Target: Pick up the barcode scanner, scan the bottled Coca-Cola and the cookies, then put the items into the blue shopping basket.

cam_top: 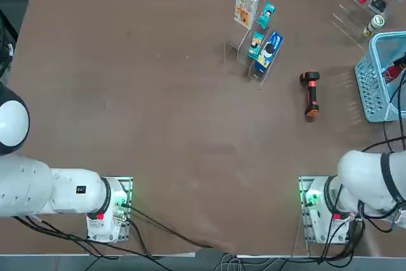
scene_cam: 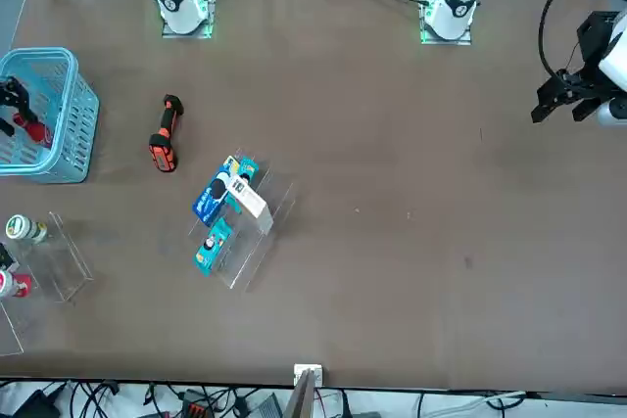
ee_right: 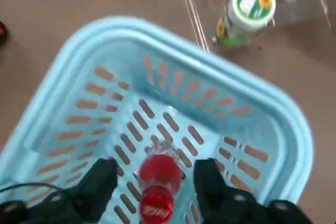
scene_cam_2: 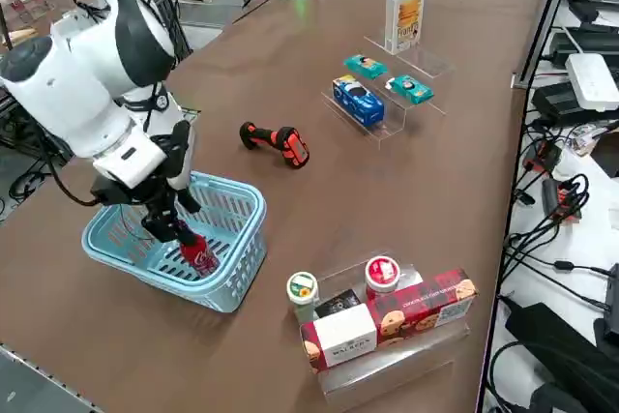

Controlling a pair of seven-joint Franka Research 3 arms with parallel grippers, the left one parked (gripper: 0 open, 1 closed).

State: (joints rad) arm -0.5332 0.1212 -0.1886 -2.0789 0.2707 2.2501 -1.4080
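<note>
Hovering inside the blue shopping basket (scene_cam_2: 237,249), the right gripper (ee_right: 156,179) has its fingers spread around the bottled Coca-Cola (ee_right: 157,179), apparently released. The cookies (scene_cam_2: 405,16) wait on the near shelf; the barcode scanner (scene_cam_2: 277,141) lies on the table.

glossy blue plastic lattice basket (ee_right: 79,51), matt brown table (cam_top: 158,125), clear acrylic racks (scene_cam_2: 406,355)

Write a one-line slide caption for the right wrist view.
Open right gripper straddles the bottled Coca-Cola inside the blue shopping basket.
</note>
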